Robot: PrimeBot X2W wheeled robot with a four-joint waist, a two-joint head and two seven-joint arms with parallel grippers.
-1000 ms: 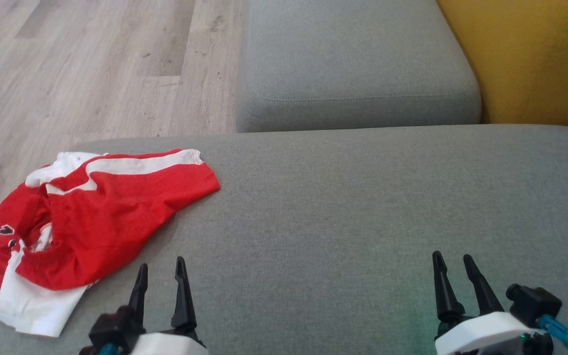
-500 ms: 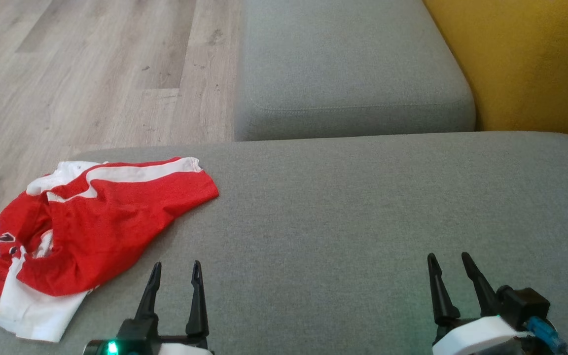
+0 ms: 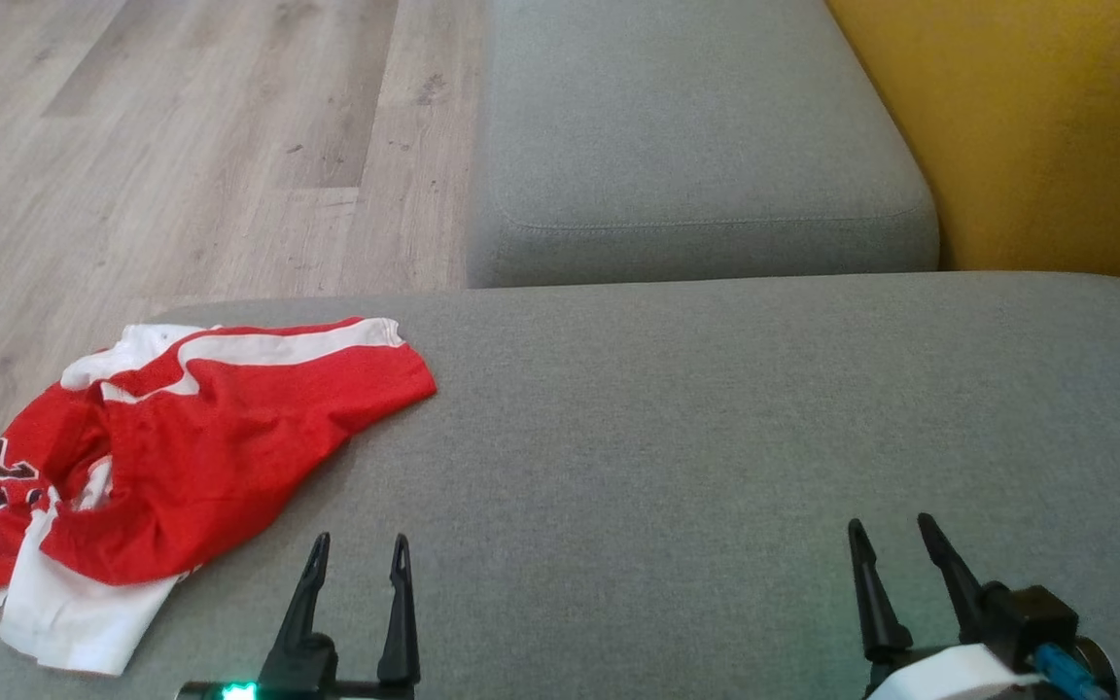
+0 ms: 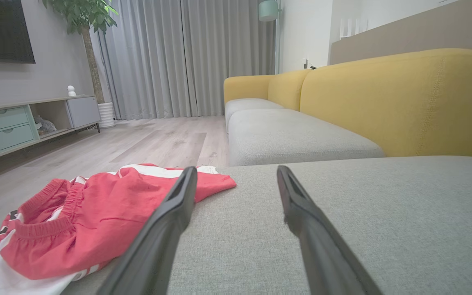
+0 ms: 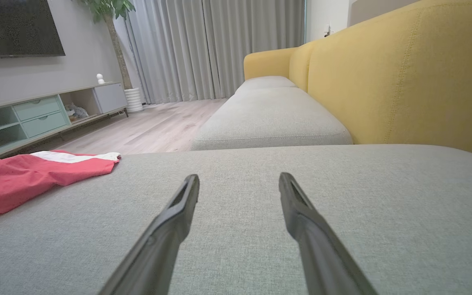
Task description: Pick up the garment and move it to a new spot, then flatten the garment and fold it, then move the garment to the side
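The garment (image 3: 191, 447) is a crumpled pair of red shorts with white stripes, lying at the left end of the grey sofa cushion (image 3: 716, 437), part of it hanging over the left edge. My left gripper (image 3: 361, 541) is open just right of and nearer than it, not touching. The left wrist view shows the garment (image 4: 96, 213) ahead to the left of the open left gripper (image 4: 236, 174). My right gripper (image 3: 893, 527) is open far to the right, over bare cushion. The right wrist view has the garment (image 5: 27, 176) at far left and the right gripper (image 5: 238, 180) open.
A second grey seat cushion (image 3: 696, 136) lies beyond, with the yellow sofa back (image 3: 1056, 126) on the right. Wooden floor (image 3: 181, 146) runs along the left. A TV cabinet (image 4: 23, 123), a potted plant (image 4: 88, 24) and curtains (image 4: 187, 57) stand far off.
The camera has tipped, shifting the whole scene down. Both grippers have drawn lower in the head view and the left one has shifted right; the garment lies as before.
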